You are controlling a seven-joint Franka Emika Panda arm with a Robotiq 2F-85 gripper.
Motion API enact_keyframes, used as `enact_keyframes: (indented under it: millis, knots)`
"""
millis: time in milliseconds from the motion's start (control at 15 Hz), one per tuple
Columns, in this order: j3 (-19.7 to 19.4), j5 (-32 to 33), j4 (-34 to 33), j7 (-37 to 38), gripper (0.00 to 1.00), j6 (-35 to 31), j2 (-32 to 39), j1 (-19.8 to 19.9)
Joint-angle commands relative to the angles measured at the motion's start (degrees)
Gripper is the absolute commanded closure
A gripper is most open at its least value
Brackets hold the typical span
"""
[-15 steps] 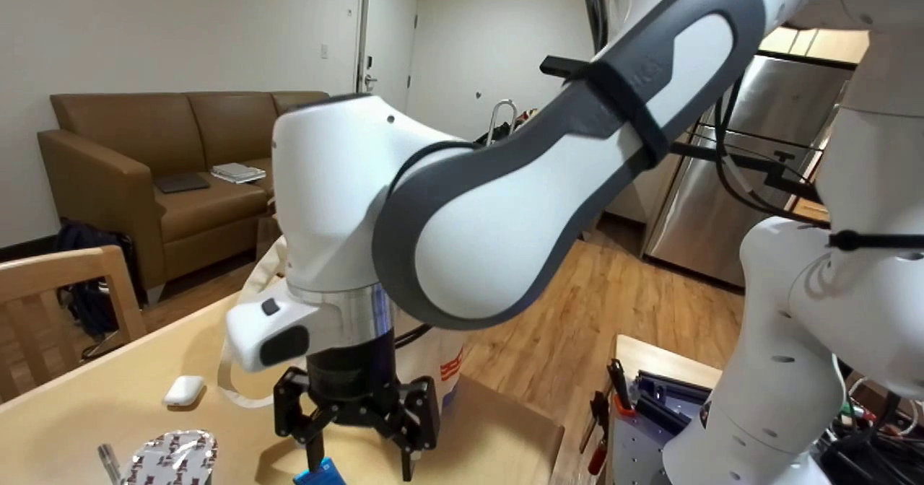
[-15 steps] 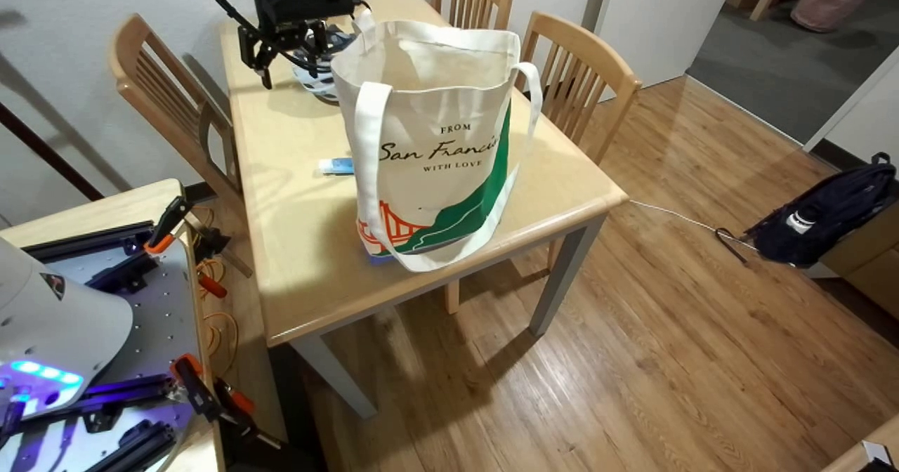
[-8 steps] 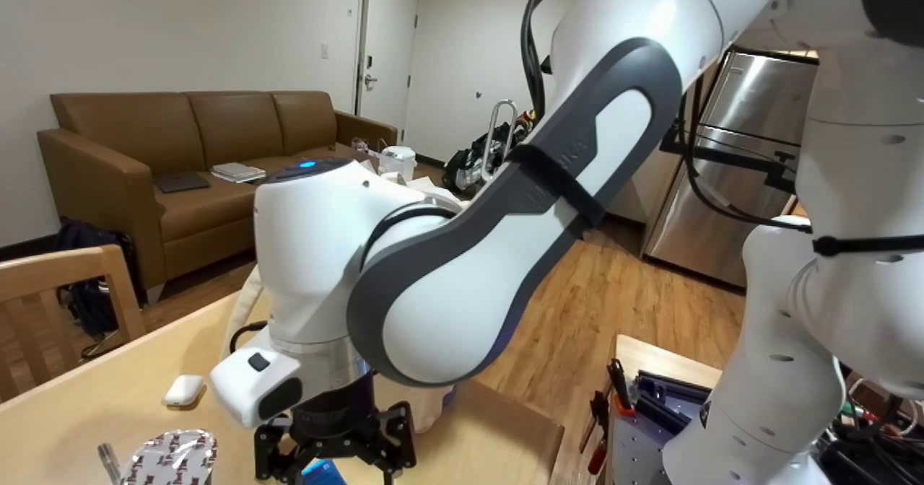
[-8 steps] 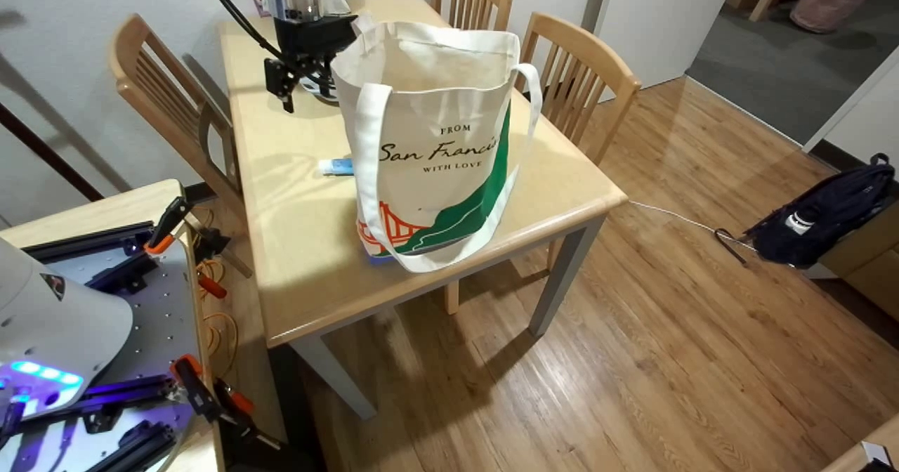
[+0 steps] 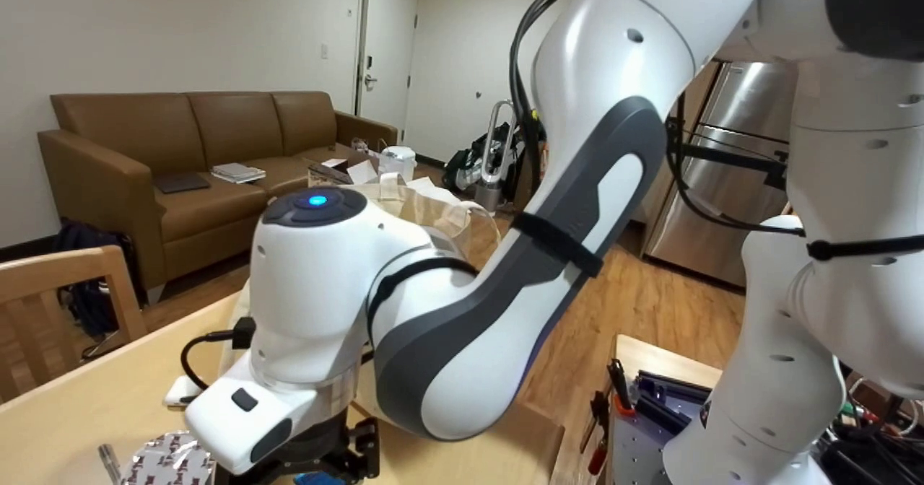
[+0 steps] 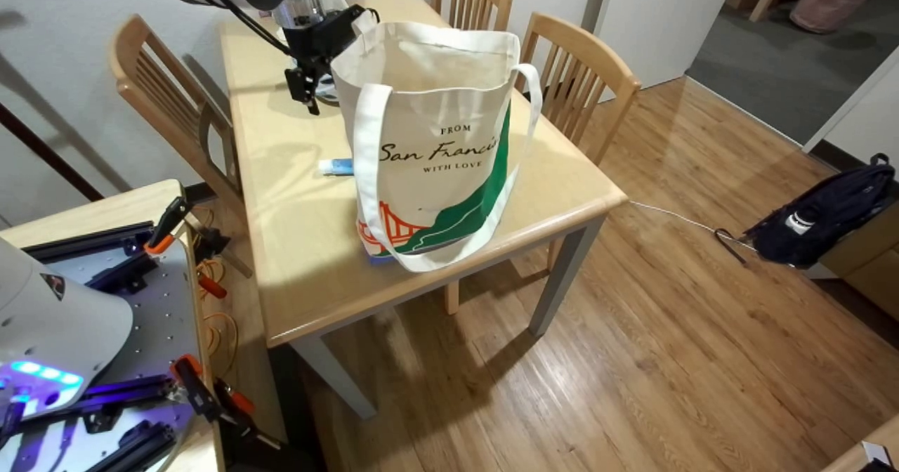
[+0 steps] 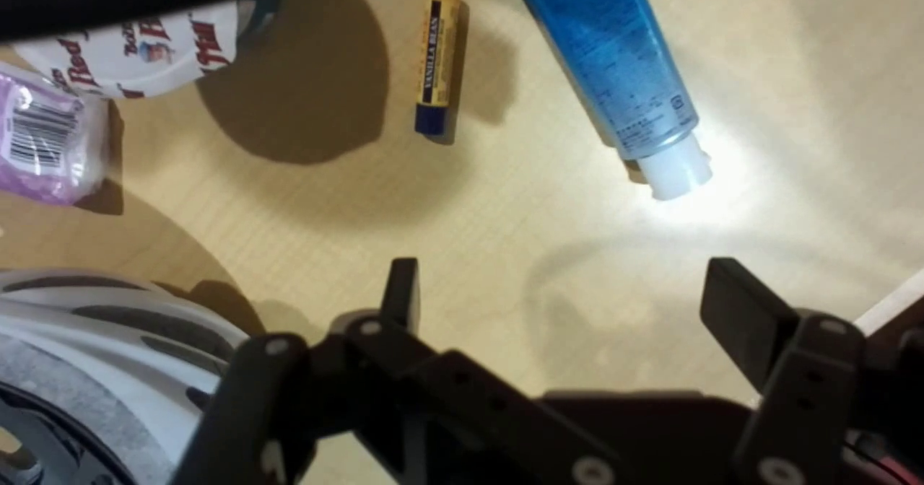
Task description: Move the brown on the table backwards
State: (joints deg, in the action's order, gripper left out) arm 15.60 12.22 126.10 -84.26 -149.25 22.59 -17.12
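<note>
Black gripper [image 7: 564, 283]: fingers [image 7: 399, 294] wide apart, only bare wood showing between the tips, so nothing is held; it hangs over the table [image 6: 302, 261] near the long edge that faces the robot base [image 6: 67, 324]
White arm [image 5: 310, 276]: lower than a second ago, wrist turned, the gripper now nearer the cream bag [image 6: 449, 184]; this looks like an approach, and whether they touch cannot be told
Helmet [image 7: 137, 369]: just beside the gripper, well back from the short edge where the bag stands; worth avoiding
Blue tube [image 7: 621, 59]: flat on the wood, between the gripper and that short edge; could snag a low sweep
Cream bag: upright close to the short edge, a loop handle [image 6: 366, 152] drooping towards it; unshifted over that second, so the move itself seems still to come; soft walls may fold under a push
Short edge: which way "backwards" points is unclear; shoved this way, the bag could tip off
</note>
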Motion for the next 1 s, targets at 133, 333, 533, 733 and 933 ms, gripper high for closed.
enact_keyframes:
  millis: [133,333,533,733,933]
  knots:
    - [0.45,1.8,-3.52,1.99,0.0,-2.34,8.18,0.45]
    - [1.12,1.51,-2.75,1.18,0.0,-1.0,7.84,1.24]
    - [-0.83,1.79,-3.1,5.52,0.0,0.86,7.83,0.09]
    - [-3.31,3.35,-3.85,12.6,0.0,1.79,8.07,-1.28]
    - [-4.08,6.24,-4.58,15.86,0.0,-0.42,8.8,-1.33]
